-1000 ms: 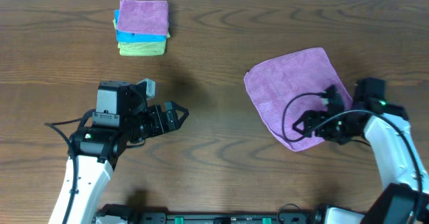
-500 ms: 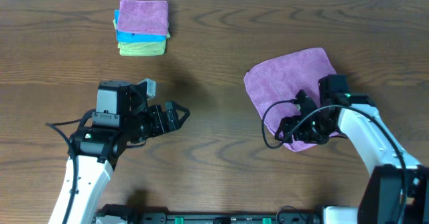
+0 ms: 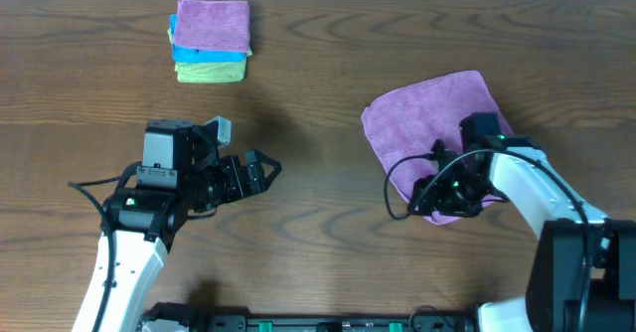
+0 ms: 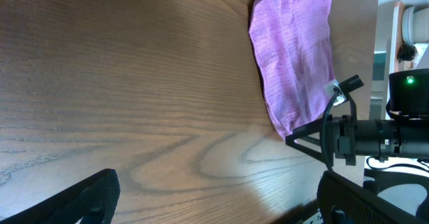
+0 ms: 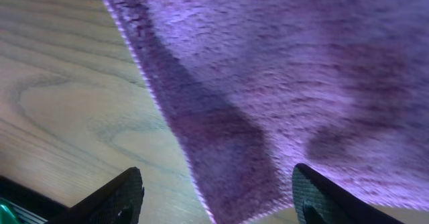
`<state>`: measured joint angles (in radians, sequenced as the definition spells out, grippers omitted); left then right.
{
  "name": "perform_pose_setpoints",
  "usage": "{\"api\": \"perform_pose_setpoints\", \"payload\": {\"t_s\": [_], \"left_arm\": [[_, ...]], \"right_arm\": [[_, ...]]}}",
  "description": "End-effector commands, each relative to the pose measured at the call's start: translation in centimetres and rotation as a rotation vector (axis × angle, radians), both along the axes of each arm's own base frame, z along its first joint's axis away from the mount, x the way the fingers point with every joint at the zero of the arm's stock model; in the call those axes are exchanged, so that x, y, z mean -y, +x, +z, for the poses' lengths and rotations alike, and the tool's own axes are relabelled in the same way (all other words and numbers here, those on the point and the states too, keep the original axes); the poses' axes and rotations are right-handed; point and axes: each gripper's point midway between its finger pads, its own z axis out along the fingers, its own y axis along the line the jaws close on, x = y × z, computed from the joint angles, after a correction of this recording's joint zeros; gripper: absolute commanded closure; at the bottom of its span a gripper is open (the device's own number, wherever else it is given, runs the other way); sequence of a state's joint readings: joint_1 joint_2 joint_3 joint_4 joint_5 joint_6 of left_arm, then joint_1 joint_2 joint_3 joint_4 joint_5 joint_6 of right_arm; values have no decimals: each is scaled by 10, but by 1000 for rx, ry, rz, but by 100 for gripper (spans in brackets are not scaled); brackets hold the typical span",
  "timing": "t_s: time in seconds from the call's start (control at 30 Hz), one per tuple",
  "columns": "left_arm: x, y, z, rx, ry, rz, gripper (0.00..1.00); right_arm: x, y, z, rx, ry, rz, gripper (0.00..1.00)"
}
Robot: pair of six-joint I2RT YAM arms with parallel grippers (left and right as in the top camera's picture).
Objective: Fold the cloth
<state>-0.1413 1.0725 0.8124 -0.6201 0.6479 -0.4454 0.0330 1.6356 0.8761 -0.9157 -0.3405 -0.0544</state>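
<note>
A purple cloth [image 3: 429, 125] lies spread flat on the right of the wooden table; it also shows in the left wrist view [image 4: 295, 56] and fills the right wrist view [image 5: 281, 83]. My right gripper [image 3: 425, 195] is open just above the cloth's near corner, its fingers [image 5: 218, 204] straddling that corner. My left gripper [image 3: 266, 169] is open and empty over bare wood to the left of the cloth, its fingers [image 4: 221, 204] pointing toward it.
A stack of folded cloths [image 3: 211, 40], purple on blue on yellow-green, sits at the back left. The right arm's black cable [image 3: 402, 188] loops beside the cloth's near-left edge. The table's front edge lies close below both arms.
My right gripper has moved left from the cloth's right side to over its near corner. The left arm has not moved.
</note>
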Motion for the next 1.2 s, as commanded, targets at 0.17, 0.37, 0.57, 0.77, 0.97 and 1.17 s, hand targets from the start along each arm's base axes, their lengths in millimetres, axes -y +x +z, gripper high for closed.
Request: {"api": "perform_pose_setpoints", "payload": {"t_s": [0.17, 0.37, 0.57, 0.77, 0.97, 1.17], "left_arm": [[2, 3, 7, 19, -8, -7, 5], [2, 3, 7, 20, -8, -7, 4], [2, 3, 7, 20, -8, -7, 5], [2, 3, 7, 20, -8, -7, 4], [2, 3, 7, 20, -8, -7, 5], [2, 3, 7, 22, -6, -9, 5]], "right_arm": [[-5, -6, -12, -39, -30, 36, 48], [-6, -1, -13, -22, -24, 37, 93], [-40, 18, -8, 68, 91, 55, 99], [-91, 29, -6, 154, 119, 114, 99], [-147, 33, 0, 246, 174, 156, 99], [-186, 21, -14, 221, 234, 204, 99]]}}
